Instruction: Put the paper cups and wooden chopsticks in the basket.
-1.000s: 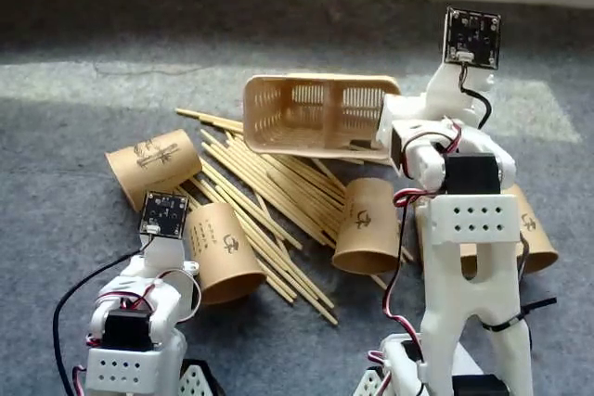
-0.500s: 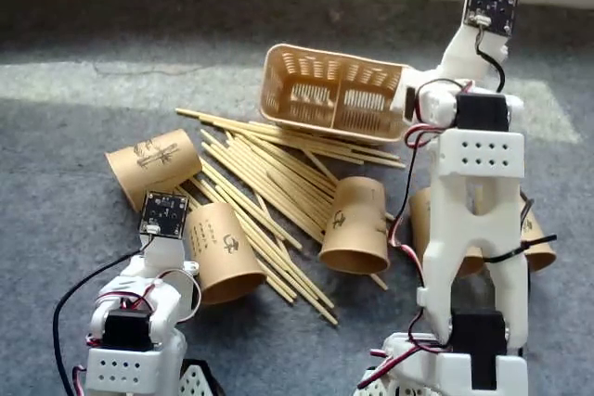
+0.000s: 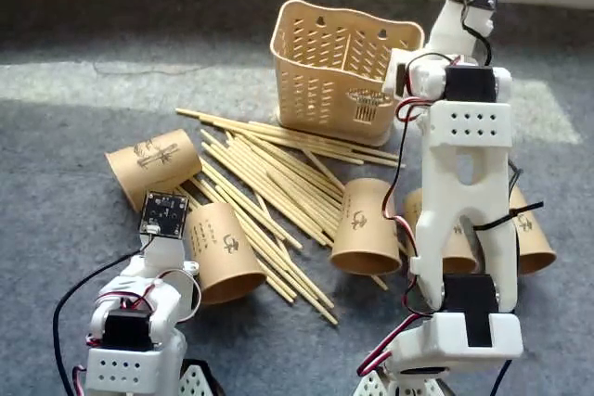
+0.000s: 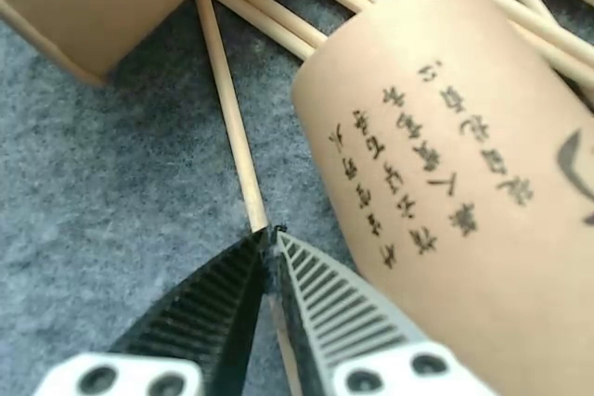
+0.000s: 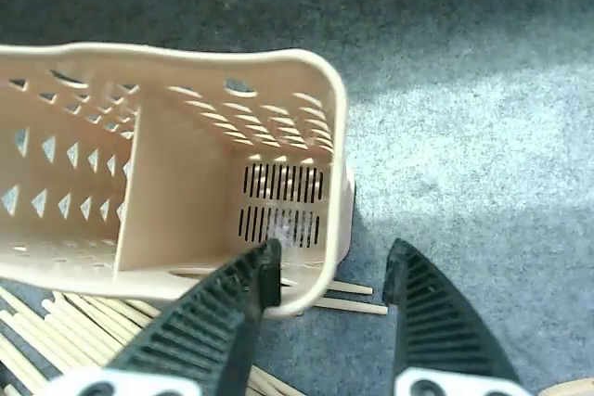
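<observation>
**Basket**: cream perforated plastic with an inner partition. It stood upright on the grey carpet, mouth up, probably so the load could be dropped in from above. Nothing showed inside it, though part of the interior was hidden.

**Right gripper**: fingers were spread wide, astride the basket's end wall, one inside the rim and one outside. Whether either touched the plastic could not be told. Judged a steadying or letting-go position.

**Wooden chopsticks**: a pale, loose fan lying flat. It began just beside the basket's base and ran away from it toward the arm bases.

**Paper cups**: tan with black print, all on their sides.
- One lay near the basket, beyond the sticks.
- Two lay well apart from it.
- Two more lay partly behind the right arm.

**Left gripper**: fingers were pressed together and apparently clasped nothing. The tips were low over one chopstick, beside the cup nearest the left arm.
</observation>
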Controlling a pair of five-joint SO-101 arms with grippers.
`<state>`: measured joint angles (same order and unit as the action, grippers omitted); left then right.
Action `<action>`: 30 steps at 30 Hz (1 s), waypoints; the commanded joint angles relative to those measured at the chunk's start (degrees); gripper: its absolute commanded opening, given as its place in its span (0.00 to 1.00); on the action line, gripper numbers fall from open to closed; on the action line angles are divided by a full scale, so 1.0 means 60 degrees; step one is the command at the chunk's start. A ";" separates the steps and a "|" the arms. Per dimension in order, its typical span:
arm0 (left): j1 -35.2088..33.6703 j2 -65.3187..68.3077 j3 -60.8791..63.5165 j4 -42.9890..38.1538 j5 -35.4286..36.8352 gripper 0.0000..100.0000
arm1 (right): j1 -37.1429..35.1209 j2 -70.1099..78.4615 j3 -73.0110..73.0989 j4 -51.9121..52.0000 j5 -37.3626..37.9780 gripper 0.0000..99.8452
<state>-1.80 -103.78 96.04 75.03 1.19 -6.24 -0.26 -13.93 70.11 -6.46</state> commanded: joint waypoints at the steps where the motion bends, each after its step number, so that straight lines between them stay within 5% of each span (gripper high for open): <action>1: -0.0022 -0.0095 0.0183 0.0044 -0.0073 0.01 | -0.0462 -0.0110 -0.0388 0.0007 0.0498 0.19; 17: -0.0022 -0.0095 0.0183 0.0044 -0.0073 0.01 | -0.1238 -0.1971 -0.0286 0.0359 0.0689 0.19; 30: -0.0022 -0.0095 0.0183 0.0044 -0.0073 0.01 | -0.0945 -0.2132 -0.0374 0.3172 0.1216 0.19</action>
<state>-1.80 -103.78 96.04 75.03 1.19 -13.10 -10.29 -14.11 85.32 -1.89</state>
